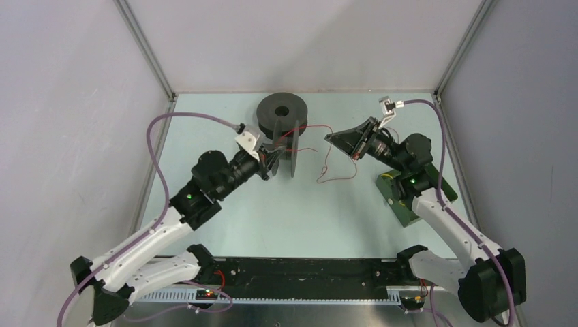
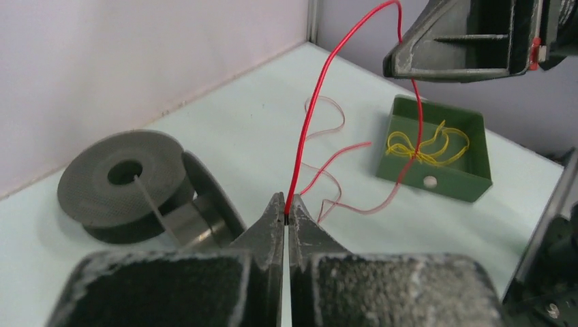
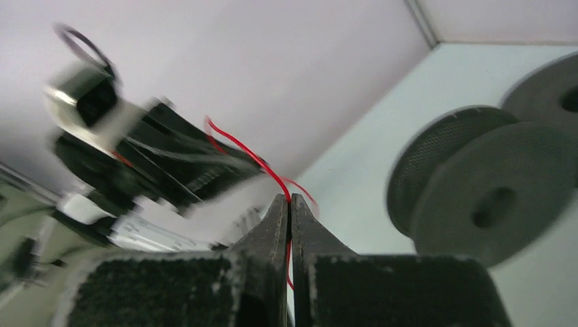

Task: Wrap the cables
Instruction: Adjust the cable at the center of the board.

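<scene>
The pale green worktop (image 1: pixel 272 218) fills the space between grey walls, with both arms reaching over it from the near edge. The left arm (image 1: pixel 204 184) stretches toward the middle of the back, and the right arm (image 1: pixel 409 157) bends in from the right side to face it. Two dark grey spools sit toward the back. The flat spool (image 1: pixel 281 109) lies on its side near the back wall. The upright spool (image 1: pixel 290 153) stands on its edge just in front of it, right beside the tip of the left arm. A green tray (image 2: pixel 436 177) rests on the right part of the worktop, largely hidden under the right arm in the top view. The left tool (image 2: pixel 286 211) has its fingers pressed together, and the red cable (image 2: pixel 320 88) is pinched at their very tip. The right tool (image 3: pixel 290 204) is likewise closed tight, with the same red cable nipped between its fingertips, and it is held above the worktop near the left tool. From the left tool the red cable rises in a tall arc toward the right tool. The rest of it hangs down and trails in loose loops on the worktop between the upright spool and the tray. The yellow cable (image 2: pixel 426 146) lies in a small tangle inside the tray.
</scene>
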